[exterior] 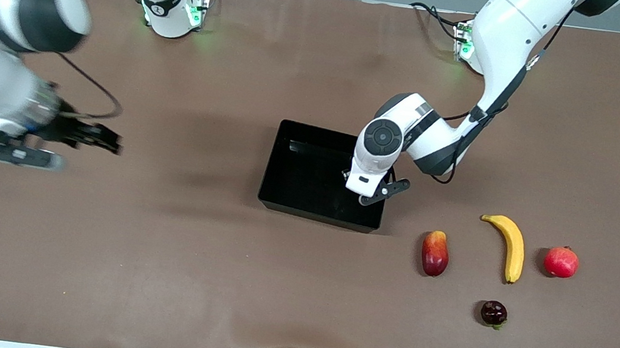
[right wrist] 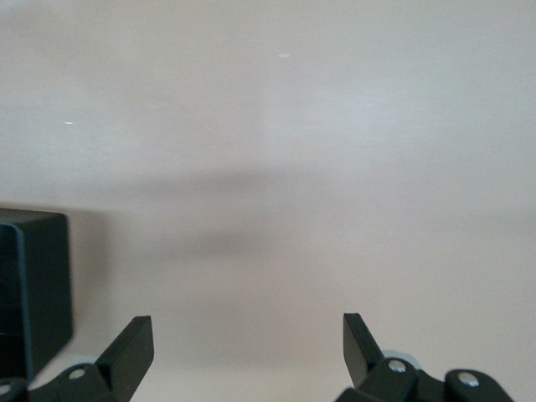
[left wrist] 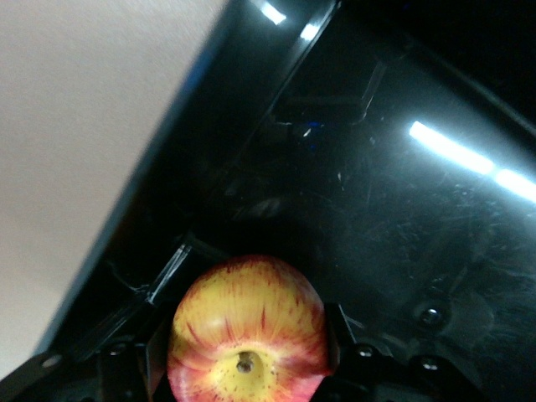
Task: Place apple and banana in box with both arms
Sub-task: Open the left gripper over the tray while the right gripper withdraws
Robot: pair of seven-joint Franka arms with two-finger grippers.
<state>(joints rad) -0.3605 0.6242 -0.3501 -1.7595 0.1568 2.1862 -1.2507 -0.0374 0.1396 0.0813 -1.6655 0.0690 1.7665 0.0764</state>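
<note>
The apple [left wrist: 247, 331], red streaked with yellow, sits between the fingers [left wrist: 335, 335] of my left gripper [left wrist: 247, 345], which is shut on it. That gripper [exterior: 356, 195] is down inside the black box [exterior: 316, 215], at the end toward the left arm; in the front view the hand hides the apple. The banana [exterior: 510, 245] lies on the table past the box, toward the left arm's end. My right gripper [exterior: 110, 142] is open and empty over bare table toward the right arm's end, its fingertips [right wrist: 134, 343] wide apart.
An oblong red-yellow fruit [exterior: 435, 253] lies between box and banana. A pink-red round fruit [exterior: 561, 261] lies beside the banana, toward the left arm's end. A small dark fruit [exterior: 493, 313] lies nearer the front camera. A box corner [right wrist: 33, 285] shows in the right wrist view.
</note>
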